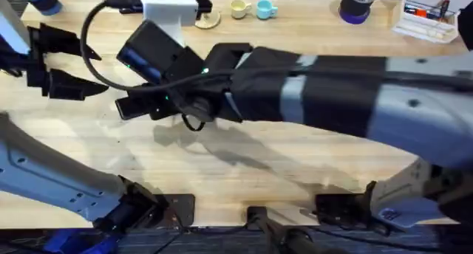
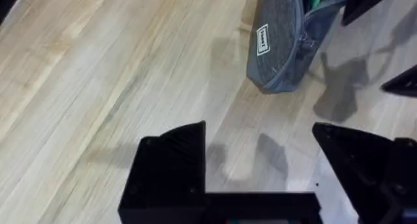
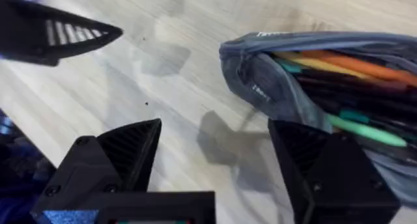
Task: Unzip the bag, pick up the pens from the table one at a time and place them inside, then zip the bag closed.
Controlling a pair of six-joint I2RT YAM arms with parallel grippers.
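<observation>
The bag, a blue-grey pouch, lies on the table with its zipper open. Several pens lie inside it: orange, green and dark ones. My right gripper hovers open just above the bag's end, nothing between its fingers. The right arm reaches across the table's middle and hides the bag from above. In the left wrist view the bag lies ahead of my left gripper, which is open and empty. From overhead the left gripper stands at the far left.
Along the far edge stand two small cups, a dark tape roll and a white tray. Bare wood lies in front of the arms.
</observation>
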